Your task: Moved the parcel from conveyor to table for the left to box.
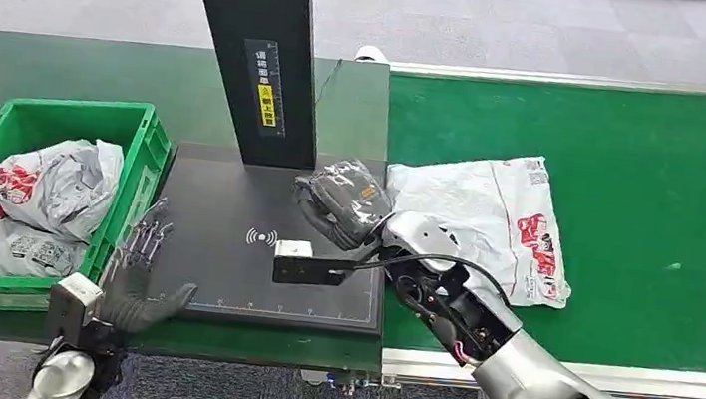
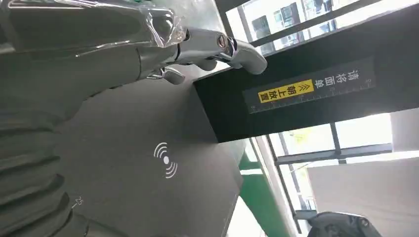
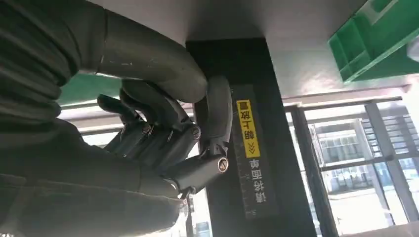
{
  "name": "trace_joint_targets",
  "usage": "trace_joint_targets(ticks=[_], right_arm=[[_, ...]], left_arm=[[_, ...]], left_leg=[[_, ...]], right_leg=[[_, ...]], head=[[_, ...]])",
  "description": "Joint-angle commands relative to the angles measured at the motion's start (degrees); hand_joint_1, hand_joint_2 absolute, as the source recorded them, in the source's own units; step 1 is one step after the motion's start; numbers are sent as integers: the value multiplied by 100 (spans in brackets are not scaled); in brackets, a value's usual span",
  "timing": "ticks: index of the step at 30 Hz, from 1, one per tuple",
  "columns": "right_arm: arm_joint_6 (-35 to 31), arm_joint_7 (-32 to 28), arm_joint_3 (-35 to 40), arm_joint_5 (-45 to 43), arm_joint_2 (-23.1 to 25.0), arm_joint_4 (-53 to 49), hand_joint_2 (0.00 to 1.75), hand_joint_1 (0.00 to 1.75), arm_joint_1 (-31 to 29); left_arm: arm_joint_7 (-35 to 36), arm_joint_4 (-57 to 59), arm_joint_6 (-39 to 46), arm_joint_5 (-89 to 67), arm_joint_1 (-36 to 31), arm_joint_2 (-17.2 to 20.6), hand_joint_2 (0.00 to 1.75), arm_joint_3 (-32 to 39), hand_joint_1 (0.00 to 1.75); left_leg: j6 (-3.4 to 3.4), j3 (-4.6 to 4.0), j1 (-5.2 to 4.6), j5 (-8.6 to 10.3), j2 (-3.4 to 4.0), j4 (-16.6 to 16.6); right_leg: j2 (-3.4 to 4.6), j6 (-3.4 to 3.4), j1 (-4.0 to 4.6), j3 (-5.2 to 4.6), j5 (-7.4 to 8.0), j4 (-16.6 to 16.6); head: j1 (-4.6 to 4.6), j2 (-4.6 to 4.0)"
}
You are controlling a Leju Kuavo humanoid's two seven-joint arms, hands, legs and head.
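A white plastic parcel (image 1: 487, 220) with red print lies flat on the green conveyor belt (image 1: 662, 185), just right of the black scan pad (image 1: 226, 220). My right hand (image 1: 344, 202) hovers over the pad's back right corner, right by the parcel's left edge. The right wrist view shows that hand (image 3: 163, 143) with fingers curled in and nothing between them. My left hand (image 1: 137, 280) sits at the pad's front left edge with fingers spread and empty; its fingers (image 2: 217, 47) reach over the pad (image 2: 148, 192).
A green crate (image 1: 151, 151) holding several grey-white parcels stands left of the pad. A black upright post (image 1: 256, 48) with a yellow label rises from the pad's back edge. The conveyor's metal rail (image 1: 570, 370) runs along the front.
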Motion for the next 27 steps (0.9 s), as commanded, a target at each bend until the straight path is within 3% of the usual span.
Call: trace_joint_targets(ticks=[1, 7, 10, 12, 13, 15, 20, 25, 27], right_arm=[[-789, 706, -481, 219, -128, 549, 175, 0, -268], [-1049, 1027, -1617, 248, -404, 1393, 175, 0, -261], [-1007, 1010, -1796, 354, -435, 1530, 175, 0, -271], [-811, 1391, -2021, 419, -420, 1631, 175, 0, -263], [-469, 1926, -2111, 596, -507, 1806, 175, 0, -263], [-152, 2277, -2224, 633, -640, 2056, 175, 0, -265], [564, 2673, -2483, 814, -901, 2412, 175, 0, -151], [1866, 2531, -2352, 961, -1137, 2754, 175, 0, -54], [1844, 2496, -2358, 967, -1170, 2767, 175, 0, -29]], left_arm=[[20, 273, 23, 22, -113, -18, 175, -30, 0], [83, 313, 51, 40, -167, 25, 175, -32, 0], [89, 341, 48, 55, -186, 44, 175, -41, 0], [99, 370, 49, 64, -215, 49, 175, -62, 0], [133, 367, 38, 65, -212, 27, 175, -70, 0], [182, 335, 50, 54, -185, -12, 175, -80, 0], [401, 100, 122, 0, -69, -105, 175, -65, 0], [433, 415, 146, -31, -304, -162, 175, -185, 0], [433, 463, 154, -30, -352, -171, 175, -202, 0]], left_leg=[[12, 4, -1, 1, -14, -3], [27, 10, 2, 8, -40, -8], [17, 6, -1, 3, -30, -1], [15, 7, -2, 2, -25, -3], [18, 12, -1, 2, -26, -6], [15, 12, 0, 2, -26, -5], [45, 29, 2, 6, -45, -19], [18, 9, -1, 2, -39, -5], [19, 9, -1, 4, -44, -6]], right_leg=[[-16, -13, 3, 7, -2, -3], [-41, -21, 9, 25, 2, -18], [-30, -14, 2, 18, -3, -7], [-25, -16, 2, 15, -2, -7], [-28, -21, 4, 20, -2, -10], [-27, -18, 4, 18, -3, -9], [-49, -34, 13, 47, 5, -40], [-39, -16, 3, 24, -4, -14], [-44, -20, 3, 23, -4, -15]], head=[[0, 0], [2, 0], [0, 0], [2, 0], [0, 0], [0, 0], [2, 0], [0, 0], [-2, 0]])
